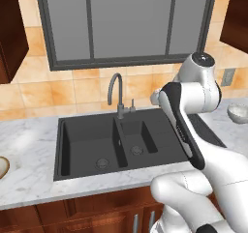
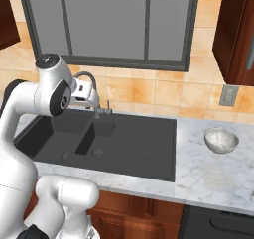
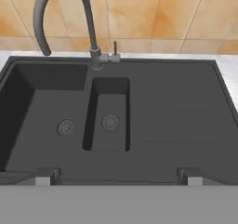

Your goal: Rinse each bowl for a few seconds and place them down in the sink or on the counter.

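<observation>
Fingertips sit spread wide and empty, so the gripper (image 3: 116,177) hovers over the sink (image 3: 176,121) with the tap (image 3: 60,14) ahead-left. Speckled bowl (image 2: 221,140) sits far right on the counter (image 2: 208,178); I'd swing over and approach from above its rim.

I'm looking at a home kitchen. A black double-basin sink (image 1: 131,145) with a grey gooseneck tap (image 1: 115,94) is set into a white marble tabletop (image 2: 218,178). Behind the sink, orange-tan wall tiles (image 1: 87,89) and a dark-framed window (image 1: 126,24). Below the sink, reddish-brown wood cabinets (image 1: 87,215); more of them above, either side. A speckled bowl (image 2: 221,140) sits right of the sink.
</observation>
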